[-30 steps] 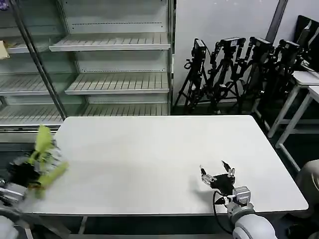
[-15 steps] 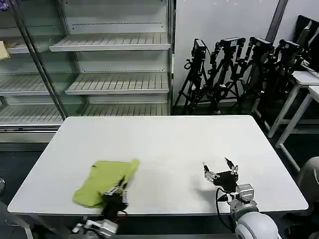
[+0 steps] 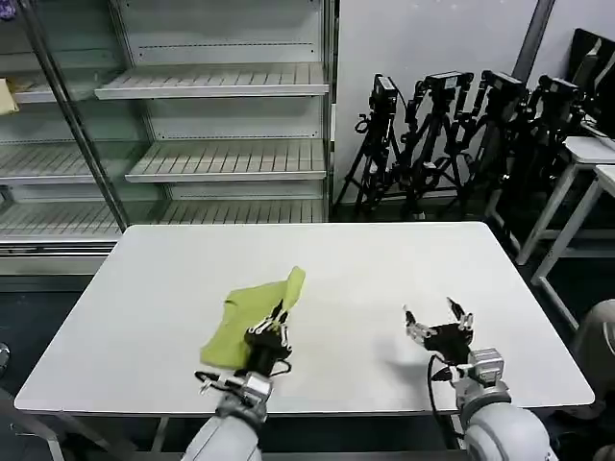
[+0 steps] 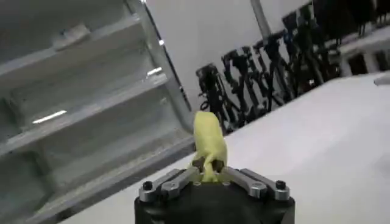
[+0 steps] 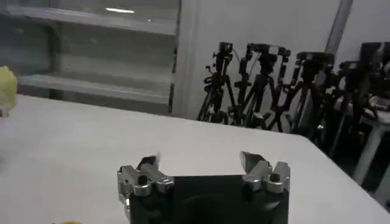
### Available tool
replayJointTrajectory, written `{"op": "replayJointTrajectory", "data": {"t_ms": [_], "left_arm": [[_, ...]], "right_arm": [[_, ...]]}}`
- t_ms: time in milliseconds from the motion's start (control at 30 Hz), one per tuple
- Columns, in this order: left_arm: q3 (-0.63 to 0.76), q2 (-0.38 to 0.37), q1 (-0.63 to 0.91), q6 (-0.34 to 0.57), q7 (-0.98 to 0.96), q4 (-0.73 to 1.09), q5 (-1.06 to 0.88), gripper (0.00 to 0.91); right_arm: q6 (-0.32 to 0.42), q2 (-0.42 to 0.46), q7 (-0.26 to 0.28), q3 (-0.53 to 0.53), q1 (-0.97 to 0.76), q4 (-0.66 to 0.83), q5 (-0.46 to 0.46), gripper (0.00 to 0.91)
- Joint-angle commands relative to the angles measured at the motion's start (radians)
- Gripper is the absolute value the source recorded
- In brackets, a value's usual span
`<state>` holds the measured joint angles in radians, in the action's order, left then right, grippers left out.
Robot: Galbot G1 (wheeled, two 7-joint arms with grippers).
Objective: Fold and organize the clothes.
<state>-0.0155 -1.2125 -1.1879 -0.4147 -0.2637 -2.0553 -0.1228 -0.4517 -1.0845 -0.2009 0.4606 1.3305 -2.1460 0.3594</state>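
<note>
Clothes here come down to one lime-green T-shirt [image 3: 252, 313], held up over the white tabletop [image 3: 317, 279]. The tabletop is the landmark and the largest thing in the head view. Behind its far edge stands a metal shelving unit [image 3: 192, 125] toward the left, and a row of black tripods [image 3: 461, 134] toward the right.

Over the tabletop, the T-shirt hangs left of centre, nearer the front edge than the far one. One corner is lifted into a peak, and the rest hangs toward the tabletop's left side.

The left claw [image 3: 270, 327] sits at the T-shirt's near edge, closed tight on a fold of the fabric. The left wrist view gives what the head view cannot: the pinched fabric [image 4: 209, 141] rises as a narrow yellow-green tuft straight out from between the closed fingers [image 4: 167, 182].

The right claw [image 3: 437, 322] hovers over the tabletop's right half near the front edge, well apart from the T-shirt. The right wrist view [image 5: 204, 169] shows its fingers spread wide with nothing between them, and a small patch of the T-shirt [image 5: 6, 88] at the left edge.
</note>
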Motion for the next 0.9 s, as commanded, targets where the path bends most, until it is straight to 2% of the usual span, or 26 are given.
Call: {"op": "replayJointTrajectory", "data": {"t_ms": [33,233,367,567,700,900], "left_arm": [[0.103,-0.06,0.21,-0.013,-0.037,0.079,0.365,0.907],[0.141,-0.085,0.224,-0.033,-0.064,0.066,0.467,0.907],[0.108,-0.094,0.239,-0.029,-0.064,0.053,0.476,0.907],[-0.104,-0.048,0.217,0.026,0.011,0.024,0.385,0.907],[-0.287,-0.01,0.1,0.093,0.123,0.015,0.234,0.907],[-0.486,-0.016,-0.09,0.223,0.27,-0.018,0.138,0.907]], "right_arm": [[0.0,0.03,0.014,0.17,-0.055,0.012,0.026,0.907],[-0.001,0.039,0.022,0.191,-0.076,0.035,0.037,0.907],[0.004,0.02,0.021,0.149,-0.091,0.053,0.02,0.907],[0.071,-0.018,0.016,0.067,-0.147,0.115,-0.031,0.907],[0.13,-0.044,0.025,-0.003,-0.191,0.166,-0.087,0.907],[0.161,-0.085,0.049,-0.099,-0.26,0.232,-0.117,0.907]]}}
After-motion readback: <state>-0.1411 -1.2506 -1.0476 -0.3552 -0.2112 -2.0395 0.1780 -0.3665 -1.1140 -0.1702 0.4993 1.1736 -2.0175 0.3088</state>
